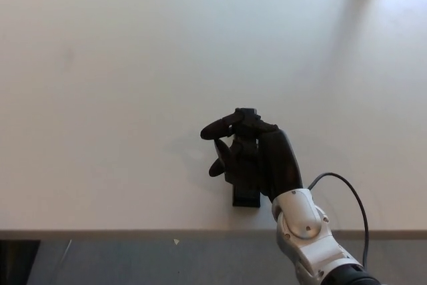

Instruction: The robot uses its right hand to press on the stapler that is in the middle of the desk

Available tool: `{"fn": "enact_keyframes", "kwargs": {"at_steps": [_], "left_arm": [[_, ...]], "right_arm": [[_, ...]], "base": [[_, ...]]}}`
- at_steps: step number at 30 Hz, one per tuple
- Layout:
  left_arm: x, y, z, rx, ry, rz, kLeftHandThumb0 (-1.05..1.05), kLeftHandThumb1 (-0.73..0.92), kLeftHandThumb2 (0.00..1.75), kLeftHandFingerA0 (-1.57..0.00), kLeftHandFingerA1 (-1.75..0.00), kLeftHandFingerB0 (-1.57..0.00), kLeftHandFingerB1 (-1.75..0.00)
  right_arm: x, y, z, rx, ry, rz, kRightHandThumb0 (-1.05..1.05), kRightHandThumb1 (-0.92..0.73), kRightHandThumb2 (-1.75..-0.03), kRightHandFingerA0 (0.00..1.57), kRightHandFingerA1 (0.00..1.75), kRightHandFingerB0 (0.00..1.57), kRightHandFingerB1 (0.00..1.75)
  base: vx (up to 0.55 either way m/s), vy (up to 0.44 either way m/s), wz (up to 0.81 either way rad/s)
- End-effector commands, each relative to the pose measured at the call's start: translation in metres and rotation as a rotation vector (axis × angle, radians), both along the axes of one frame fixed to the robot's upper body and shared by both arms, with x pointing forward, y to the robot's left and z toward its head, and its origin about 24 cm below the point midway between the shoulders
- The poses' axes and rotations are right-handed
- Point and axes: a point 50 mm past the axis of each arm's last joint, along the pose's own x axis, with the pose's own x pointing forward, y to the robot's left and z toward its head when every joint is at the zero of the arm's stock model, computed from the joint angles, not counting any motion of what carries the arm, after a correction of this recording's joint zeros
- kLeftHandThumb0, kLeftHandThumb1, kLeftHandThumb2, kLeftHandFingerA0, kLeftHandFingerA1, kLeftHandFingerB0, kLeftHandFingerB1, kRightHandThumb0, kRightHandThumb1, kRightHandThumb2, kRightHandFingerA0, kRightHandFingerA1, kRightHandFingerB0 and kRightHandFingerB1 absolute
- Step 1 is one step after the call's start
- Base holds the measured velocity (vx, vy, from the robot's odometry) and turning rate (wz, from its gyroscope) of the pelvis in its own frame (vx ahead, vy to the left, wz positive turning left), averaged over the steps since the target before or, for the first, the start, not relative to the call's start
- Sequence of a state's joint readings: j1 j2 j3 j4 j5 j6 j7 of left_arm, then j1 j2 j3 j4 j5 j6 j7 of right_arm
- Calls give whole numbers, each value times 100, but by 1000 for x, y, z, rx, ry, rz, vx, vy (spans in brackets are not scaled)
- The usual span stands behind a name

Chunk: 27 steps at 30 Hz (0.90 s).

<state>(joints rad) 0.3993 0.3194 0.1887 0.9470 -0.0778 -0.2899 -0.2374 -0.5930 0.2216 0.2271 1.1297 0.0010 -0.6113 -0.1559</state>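
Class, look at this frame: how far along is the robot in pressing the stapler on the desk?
Done: the right hand has reached the black stapler near the front edge of the white desk.
In hand: the hand lies over the stapler's far part, only the near end showing.
Left: whether it is pressed fully down cannot be told; afterwards, lifting the hand away.

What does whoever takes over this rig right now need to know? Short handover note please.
Right hand: over the black stapler, fingers curled, covering most of it; only the near end shows. Holding nothing.
Left hand: not in view.
Stapler: lying on the white desk near its front edge.
Done: hand placed above the stapler.
Left: cannot tell from this view whether the press has happened; confirm, then lift the hand away.
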Motion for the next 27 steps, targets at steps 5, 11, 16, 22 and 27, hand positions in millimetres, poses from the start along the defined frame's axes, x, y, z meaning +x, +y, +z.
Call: {"fn": "enact_keyframes", "kwargs": {"at_steps": [5,11,16,22,27], "left_arm": [[-1,4,6,39,-58,-81,-35,65,118,-4,-51,-3,-51],[37,2,12,30,-176,-110,-32,70,121,-5,-52,-5,-51],[63,4,16,42,-236,-122,-32,70,121,-5,-52,-5,-51],[93,5,23,50,-298,-129,-32,70,121,-5,-52,-5,-51],[105,8,28,57,-329,-126,-32,70,121,-5,-52,-5,-51]], "right_arm": [[-144,-11,-145,-137,802,-36,-21,-75,-62,121,109,79,120],[-6,-3,-24,61,228,-52,-16,-74,-69,121,111,81,117],[22,-4,12,102,133,-52,-16,-74,-69,121,111,81,117],[40,-8,36,110,92,-57,-16,-74,-69,121,111,81,117],[48,-6,49,115,76,-52,-16,-74,-69,121,111,81,117]], "base": [[0,0,0],[0,0,0],[0,0,0],[0,0,0],[0,0,0]]}}
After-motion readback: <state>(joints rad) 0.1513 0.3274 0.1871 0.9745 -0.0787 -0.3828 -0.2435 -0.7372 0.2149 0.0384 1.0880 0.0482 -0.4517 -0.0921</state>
